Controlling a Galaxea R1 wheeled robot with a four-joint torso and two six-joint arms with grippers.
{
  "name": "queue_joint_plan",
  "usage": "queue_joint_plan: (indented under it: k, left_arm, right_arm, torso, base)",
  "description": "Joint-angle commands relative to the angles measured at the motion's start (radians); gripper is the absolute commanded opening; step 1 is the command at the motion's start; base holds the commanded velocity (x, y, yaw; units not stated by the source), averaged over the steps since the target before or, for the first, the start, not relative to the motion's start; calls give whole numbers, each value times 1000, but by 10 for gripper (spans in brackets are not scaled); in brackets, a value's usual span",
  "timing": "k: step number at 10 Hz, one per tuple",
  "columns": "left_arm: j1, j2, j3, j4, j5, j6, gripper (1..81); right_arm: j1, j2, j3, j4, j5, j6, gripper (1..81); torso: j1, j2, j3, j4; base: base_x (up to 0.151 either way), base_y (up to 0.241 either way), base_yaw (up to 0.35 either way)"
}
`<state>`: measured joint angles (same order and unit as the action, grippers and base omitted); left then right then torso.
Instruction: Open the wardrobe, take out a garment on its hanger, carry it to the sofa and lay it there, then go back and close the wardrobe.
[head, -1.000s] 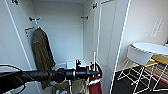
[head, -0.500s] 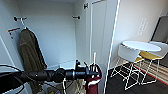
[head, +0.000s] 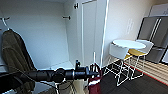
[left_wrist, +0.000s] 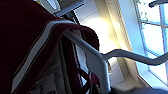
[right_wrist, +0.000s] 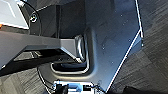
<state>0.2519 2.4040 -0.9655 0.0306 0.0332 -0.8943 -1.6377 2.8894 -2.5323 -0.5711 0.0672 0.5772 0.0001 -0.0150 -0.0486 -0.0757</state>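
Here my left fingers (head: 93, 73) grip the white hanger (left_wrist: 97, 58), the maroon garment (head: 94, 83) dangling beneath, just outside the open wardrobe (head: 90, 32). An olive jacket (head: 15, 57) hangs inside. My right fingers' state I cannot tell.

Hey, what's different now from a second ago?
The camera has swung right: the open white wardrobe and the olive-green jacket inside slid left in the head view, bringing the round white table closer to centre. The left arm still carries the maroon white-trimmed jacket on its thin white hanger.
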Motion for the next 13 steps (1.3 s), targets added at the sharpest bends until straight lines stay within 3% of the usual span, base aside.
queue_joint_plan:
  k: [1,2,3,6,8,13]
  left_arm:
    - [-168,3,36,26,-79,5,10]
    - [-168,5,34,25,-79,5,10]
    - [-168,4,36,25,-79,5,10]
    - [-168,1,37,26,-79,6,10]
    - [-168,0,37,26,-79,6,10]
    - [-170,-2,11,31,-79,5,10]
  right_arm:
    - [20,4,-22,262,-20,-202,811]
    - [28,12,-28,407,-29,-351,811]
    - [35,12,-25,496,-39,-456,811]
    - [40,-40,90,490,-35,-478,811]
    - [46,-39,93,487,-46,-481,811]
    - [22,-74,186,413,-47,-494,811]
  torso:
    - [0,0,0,0]
    - [0,0,0,0]
    - [0,0,0,0]
    - [0,0,0,0]
    - [0,0,0,0]
    - [0,0,0,0]
  base:
    - [0,0,-230]
    - [0,0,-231]
    - [0,0,-230]
    - [0,0,-231]
    - [0,0,-231]
    - [0,0,-235]
